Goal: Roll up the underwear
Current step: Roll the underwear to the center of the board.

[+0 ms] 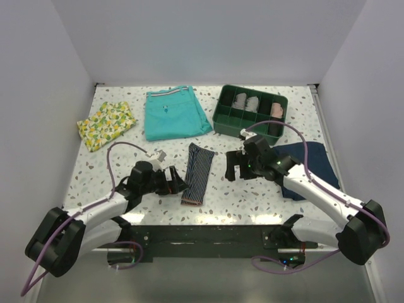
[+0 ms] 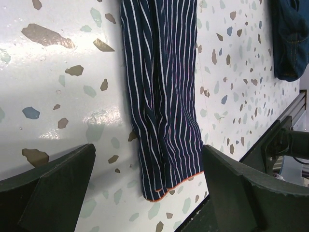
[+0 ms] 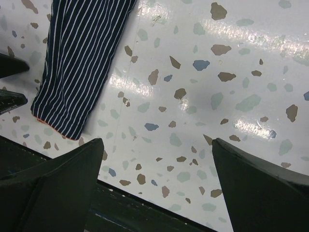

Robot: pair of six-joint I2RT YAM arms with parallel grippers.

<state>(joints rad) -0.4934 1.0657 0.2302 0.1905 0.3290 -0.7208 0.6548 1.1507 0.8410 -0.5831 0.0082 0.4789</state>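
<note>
The underwear (image 1: 196,173) lies folded into a long narrow strip on the speckled table, dark navy with pale pinstripes and a reddish hem at its near end. My left gripper (image 1: 175,182) is low over the table just left of that near end, open. In the left wrist view the hem end of the underwear (image 2: 164,96) lies between the spread fingers (image 2: 58,183) of the left gripper (image 2: 148,150), touching neither. My right gripper (image 1: 237,165) hovers open to the right of the strip. In the right wrist view the underwear (image 3: 82,63) is at upper left, apart from the right gripper (image 3: 157,142).
Teal shorts (image 1: 173,113) and a lemon-print cloth (image 1: 106,124) lie at the back left. A green divided box (image 1: 228,130) with rolled items stands at the back right. A plain navy garment (image 1: 309,161) lies under the right arm. A black rail (image 1: 202,233) runs along the table's near edge.
</note>
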